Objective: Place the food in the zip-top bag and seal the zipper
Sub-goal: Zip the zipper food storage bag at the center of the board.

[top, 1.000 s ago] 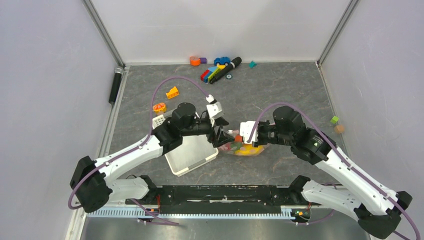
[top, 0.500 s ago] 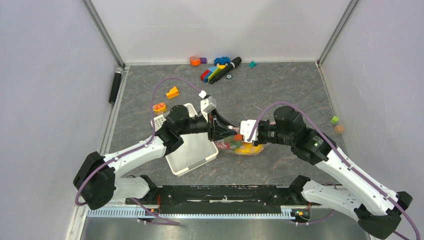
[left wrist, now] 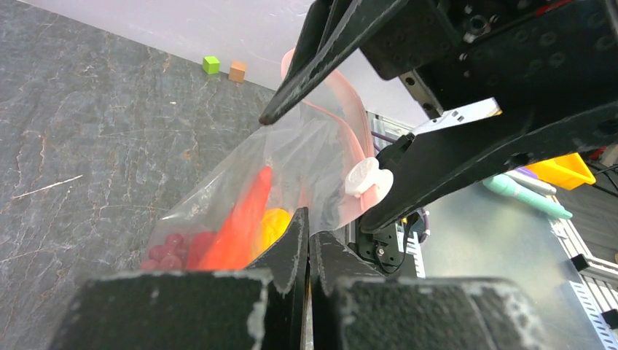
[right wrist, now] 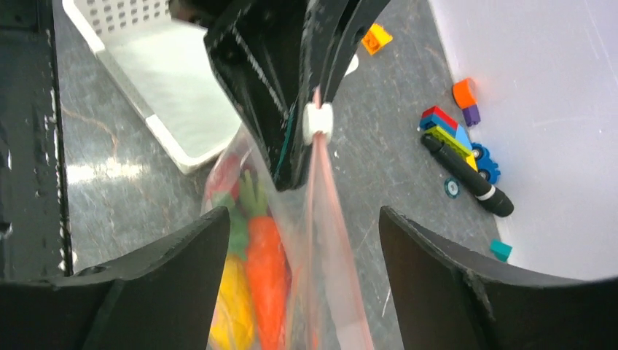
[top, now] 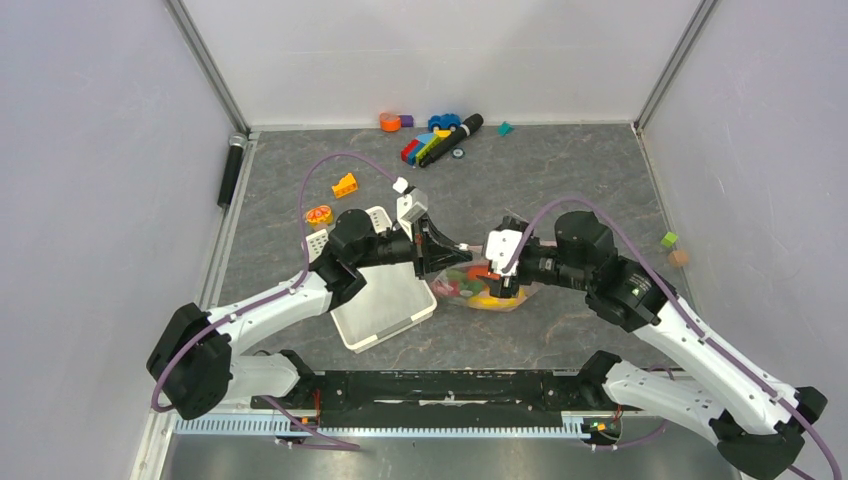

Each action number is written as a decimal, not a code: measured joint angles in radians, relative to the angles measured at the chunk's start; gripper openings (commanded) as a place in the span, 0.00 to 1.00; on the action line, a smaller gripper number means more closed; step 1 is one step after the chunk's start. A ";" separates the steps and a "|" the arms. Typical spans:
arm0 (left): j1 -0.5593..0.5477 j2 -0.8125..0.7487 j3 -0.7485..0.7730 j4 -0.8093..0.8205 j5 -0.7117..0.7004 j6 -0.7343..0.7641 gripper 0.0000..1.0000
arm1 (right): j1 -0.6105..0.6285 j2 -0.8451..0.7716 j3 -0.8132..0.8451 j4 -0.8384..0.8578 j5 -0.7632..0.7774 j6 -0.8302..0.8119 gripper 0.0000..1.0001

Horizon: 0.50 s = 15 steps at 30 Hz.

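The clear zip-top bag (top: 478,292) lies mid-table, right of the basket. Inside it is the food: an orange carrot (left wrist: 244,219), red grapes (left wrist: 171,248) and a yellow piece (right wrist: 229,306). Its pink zipper (right wrist: 324,240) runs up to a white slider (right wrist: 318,120). My left gripper (left wrist: 309,222) is shut, pinching the bag's mouth edge just beside the slider (left wrist: 368,177). My right gripper (right wrist: 302,219) stands open, one finger on each side of the zipper strip, gripping nothing. In the top view the left gripper (top: 455,258) and right gripper (top: 495,270) face each other over the bag.
A white slotted basket (top: 385,300) sits under the left arm. Coloured blocks, a toy car (top: 430,145) and a black marker (top: 470,125) lie along the back wall. A yellow block (top: 345,185) and a round orange-red piece (top: 319,214) lie beside the basket. Two cubes (top: 670,240) rest at the right wall.
My left gripper closed on the bag's mouth edge by the slider. My right gripper, shut on the bag before, opened and let go.
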 measured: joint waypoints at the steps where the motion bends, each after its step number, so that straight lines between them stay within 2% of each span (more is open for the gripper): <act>1: 0.000 0.000 0.000 0.000 0.000 0.001 0.02 | 0.000 -0.004 0.000 0.022 -0.010 0.029 0.87; 4: 0.000 0.000 0.000 -0.005 0.000 0.006 0.02 | 0.000 -0.016 -0.001 0.080 -0.046 0.103 0.88; 8: 0.000 0.000 0.000 -0.020 0.005 0.015 0.02 | 0.000 -0.023 -0.003 0.150 -0.085 0.207 0.82; 15: 0.000 -0.008 0.000 -0.061 0.017 0.045 0.02 | 0.003 0.098 0.065 0.159 -0.106 0.333 0.60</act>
